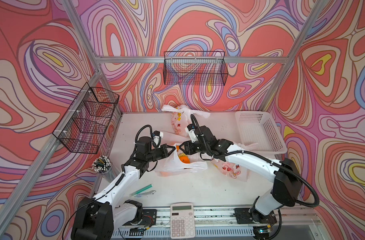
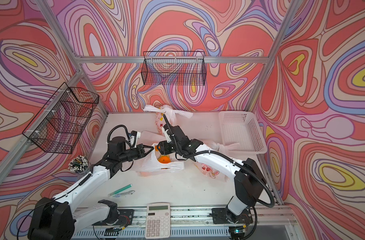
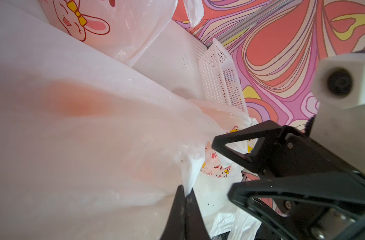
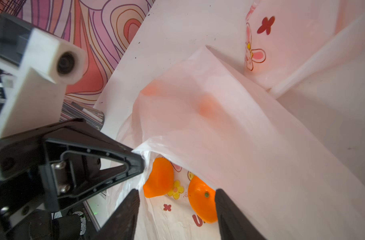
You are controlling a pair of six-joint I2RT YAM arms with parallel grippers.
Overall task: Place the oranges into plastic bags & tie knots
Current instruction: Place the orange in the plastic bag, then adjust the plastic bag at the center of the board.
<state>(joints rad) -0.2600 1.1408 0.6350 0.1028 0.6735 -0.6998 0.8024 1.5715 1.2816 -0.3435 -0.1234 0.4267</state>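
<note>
Three bags are present on the worktop [image 1: 198,187]. The rear bag [image 1: 178,124], by the back wall, is closed with a knot [image 1: 184,109]. The side bag [image 1: 232,169], lying partly under the right arm, also appears closed. Its twist [image 2: 221,145] is seen just beside the basket [image 1: 260,133]. Both bags are judged complete.

The open bag [image 1: 177,166] lies at mid-worktop between the two arms. Its edge is clamped in the left gripper [image 3: 184,193], which is fully closed on the film, so that the mouth is held up. The right gripper [image 4: 176,190] is positioned at the mouth with its jaws apart, and nothing is seen clamped between them. Two oranges [image 4: 202,199] are visible inside the open bag through the mouth, and a further orange tint is seen through the film. No oranges are seen in the basket or loose on the worktop.

Filling is therefore judged finished or nearly so. One step is left: the handles of the open bag are to be gathered and tied.
</note>
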